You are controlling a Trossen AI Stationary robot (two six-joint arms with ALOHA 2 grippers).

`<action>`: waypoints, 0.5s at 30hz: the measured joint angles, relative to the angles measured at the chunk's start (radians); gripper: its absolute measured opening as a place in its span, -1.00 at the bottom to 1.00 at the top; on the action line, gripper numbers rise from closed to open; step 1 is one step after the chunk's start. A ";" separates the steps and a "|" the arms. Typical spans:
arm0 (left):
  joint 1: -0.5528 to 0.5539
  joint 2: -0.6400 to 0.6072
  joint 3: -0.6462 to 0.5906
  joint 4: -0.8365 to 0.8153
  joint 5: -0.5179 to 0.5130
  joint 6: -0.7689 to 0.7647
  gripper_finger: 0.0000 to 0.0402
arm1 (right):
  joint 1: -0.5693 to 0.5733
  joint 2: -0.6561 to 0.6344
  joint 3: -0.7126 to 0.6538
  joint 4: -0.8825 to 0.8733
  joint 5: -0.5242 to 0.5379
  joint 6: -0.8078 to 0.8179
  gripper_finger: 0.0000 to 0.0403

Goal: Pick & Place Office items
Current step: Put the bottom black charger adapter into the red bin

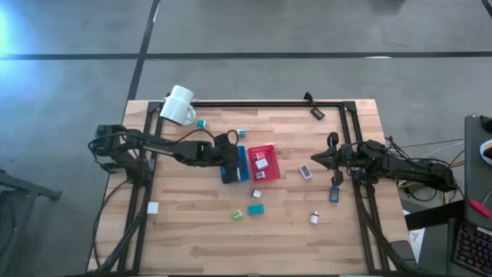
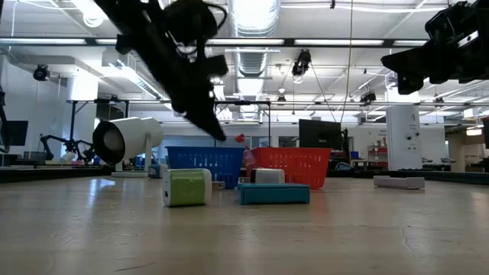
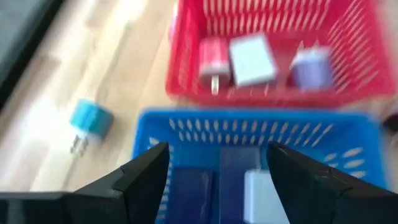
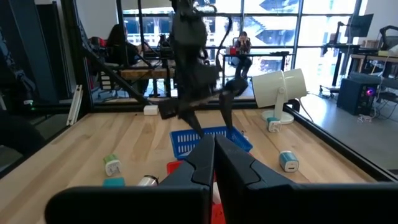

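Note:
My left gripper (image 3: 217, 150) hangs open just above the blue tray (image 3: 249, 119), its fingers pointing steeply down with nothing between them. Two dark blue items (image 3: 194, 186) and a white one (image 3: 261, 194) lie in that tray. Beside it, the red tray (image 1: 263, 162) holds a pink item (image 3: 213, 62), a white one (image 3: 252, 59) and a purple one (image 3: 310, 67). A teal plug-like item (image 3: 89, 120) lies on the wood next to the blue tray. My right gripper (image 1: 314, 159) waits shut and level at the table's right side.
Loose items lie on the near half of the table: green (image 1: 237, 214), teal (image 1: 255, 208), white (image 1: 314, 218), dark blue (image 1: 335, 193) and another white (image 1: 152, 207). A white lamp-like object stands on its base at the far left. Black frame rails (image 1: 254, 105) border the table.

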 joint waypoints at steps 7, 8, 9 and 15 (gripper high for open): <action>-0.038 -0.200 -0.015 0.053 0.018 0.022 0.19 | 0.000 0.000 0.000 0.000 0.000 -0.026 -0.96; -0.049 -0.235 -0.031 0.076 0.019 0.036 0.12 | 0.000 0.000 0.000 0.000 0.000 -0.026 -0.96; -0.061 -0.265 -0.050 0.104 0.023 0.057 0.04 | 0.000 0.000 0.000 0.000 0.000 -0.026 -0.96; -0.085 -0.473 -0.160 0.368 0.115 0.170 -0.65 | 0.000 0.000 0.000 0.002 0.001 -0.026 -0.96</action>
